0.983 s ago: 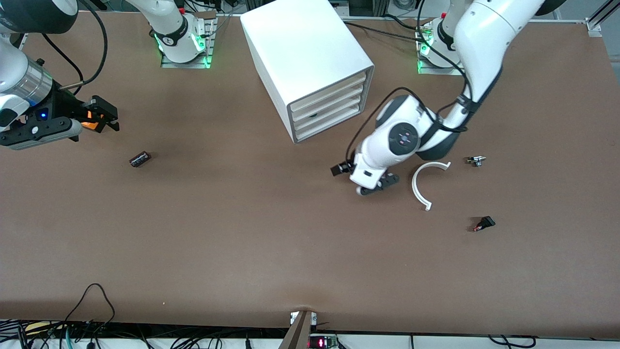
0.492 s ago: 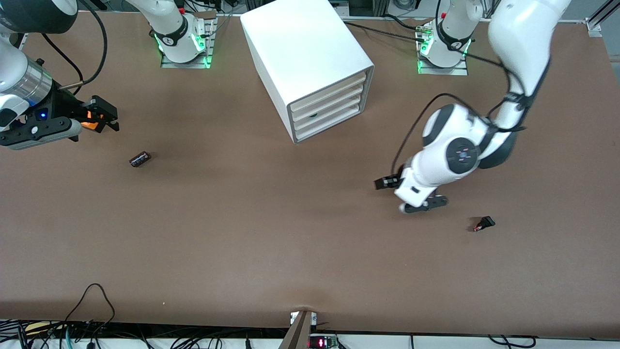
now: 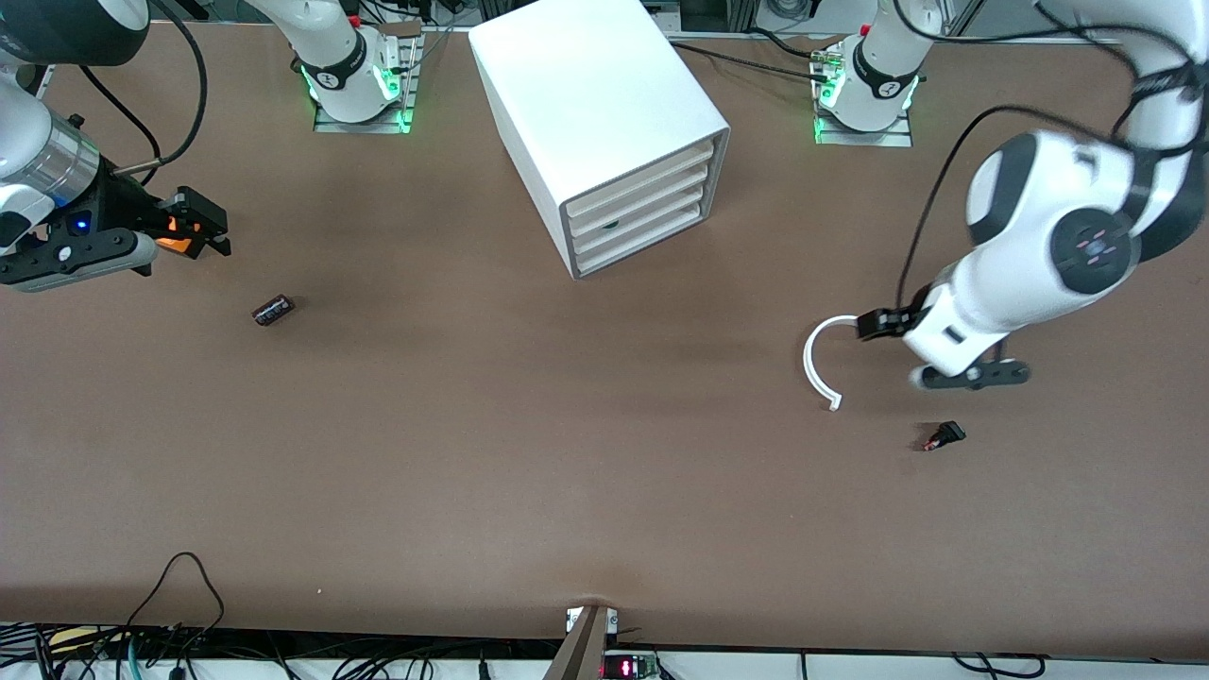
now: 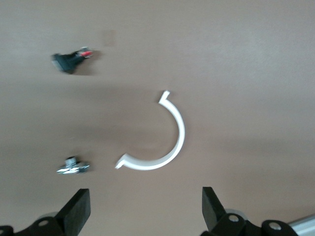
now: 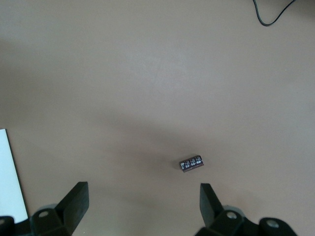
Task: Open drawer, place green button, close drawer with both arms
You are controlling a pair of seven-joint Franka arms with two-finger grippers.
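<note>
The white cabinet (image 3: pixel 586 85) stands between the two arm bases, and every drawer front is pushed in, including the lowest drawer (image 3: pixel 642 244). The button shows in no view. My left gripper (image 3: pixel 874 324) hangs open and empty over the end of a white C-shaped ring (image 3: pixel 810 364). In the left wrist view the fingers are spread wide (image 4: pixel 142 209) with the ring (image 4: pixel 170 147) ahead of them. My right gripper (image 3: pixel 206 229) waits open at the right arm's end of the table. The right wrist view (image 5: pixel 141 199) shows nothing between its fingers.
A dark maroon cylinder (image 3: pixel 274 309) (image 5: pixel 192 163) lies near the right gripper. An orange piece (image 3: pixel 173 242) shows at that gripper's fingers, partly hidden. A small black-and-red part (image 3: pixel 943 436) (image 4: pixel 73 58) lies nearer the front camera than the ring. A small metal part (image 4: pixel 73 166) lies beside the ring.
My left arm has swung from in front of the cabinet toward the left arm's end of the table, ending over the white ring. The right arm has not moved. The drawers stay shut.
</note>
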